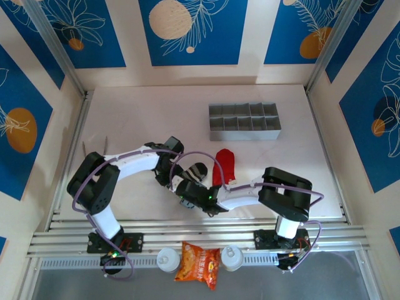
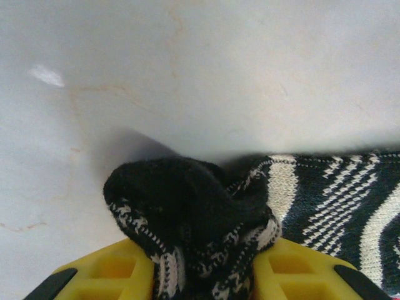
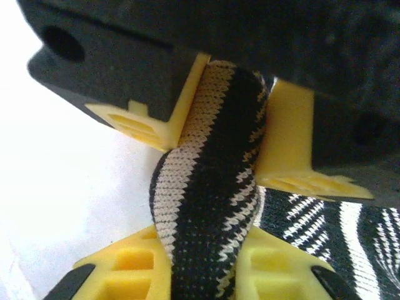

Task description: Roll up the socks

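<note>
The black sock with grey-white stripes (image 1: 196, 170) lies near the table's middle front, one end bunched up. My left gripper (image 1: 170, 174) is shut on that bunched end (image 2: 181, 200), the fabric squeezed between its yellow fingers (image 2: 112, 272). My right gripper (image 1: 185, 187) is shut on the same sock (image 3: 206, 187) a little further along. The left gripper's yellow fingers (image 3: 284, 137) pinch the fabric just beyond it. The plain red sock (image 1: 224, 164) lies flat just right of the striped one, and neither gripper touches it.
A grey compartment tray (image 1: 245, 120) stands at the back right of the white table (image 1: 137, 119). An orange snack bag (image 1: 199, 262) and two white round caps (image 1: 167, 259) sit below the front rails, between the arm bases.
</note>
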